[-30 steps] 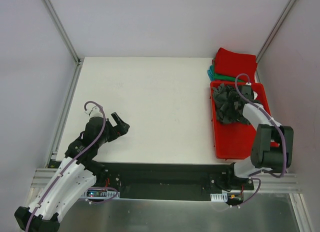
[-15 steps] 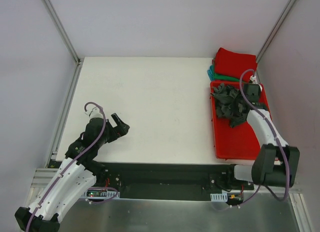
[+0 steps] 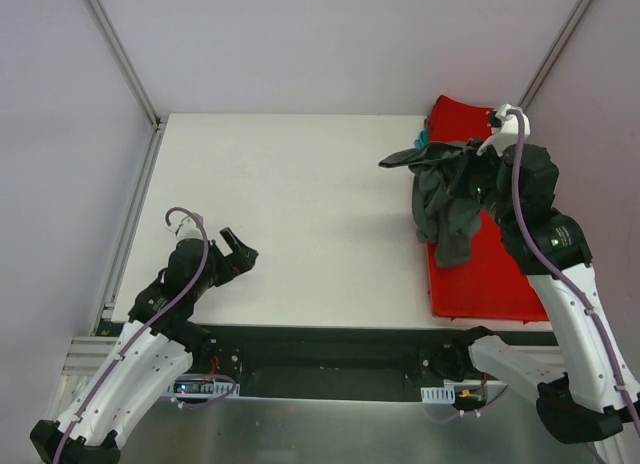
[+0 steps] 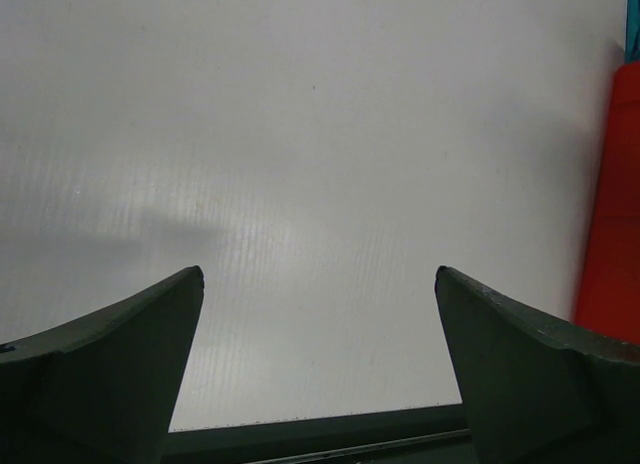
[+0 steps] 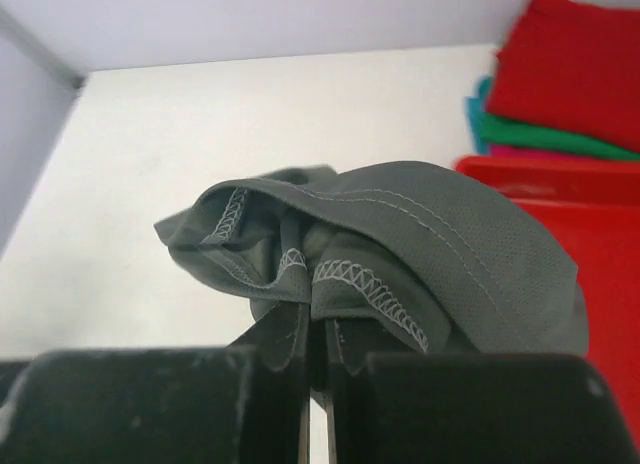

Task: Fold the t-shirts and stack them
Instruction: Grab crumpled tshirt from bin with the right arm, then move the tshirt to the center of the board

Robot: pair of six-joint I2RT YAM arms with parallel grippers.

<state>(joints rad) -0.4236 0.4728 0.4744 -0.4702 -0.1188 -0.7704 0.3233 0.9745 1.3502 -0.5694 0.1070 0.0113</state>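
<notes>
Fetching looks like the step in hand: one shirt is up off the tray and not yet spread. Near left, the left gripper hovers low over the bare table, fingers wide apart and holding nothing. On the right, the tray lies along the table's right edge, its near part bare. Above its far half the right gripper pinches the grey shirt, jaws tight on a bunched hem. The cloth hangs crumpled, with one corner reaching left over the table. Whether its low end touches the tray I cannot tell. Farther, in the far right corner, the red shirt lies folded on the teal shirt, just beyond the tray's far wall. The next move likely calls for carrying the grey shirt left to the open middle of the table and laying it flat, with the left gripper taking a second edge. Room there is wide, but the right wall stands close to the raised arm.
</notes>
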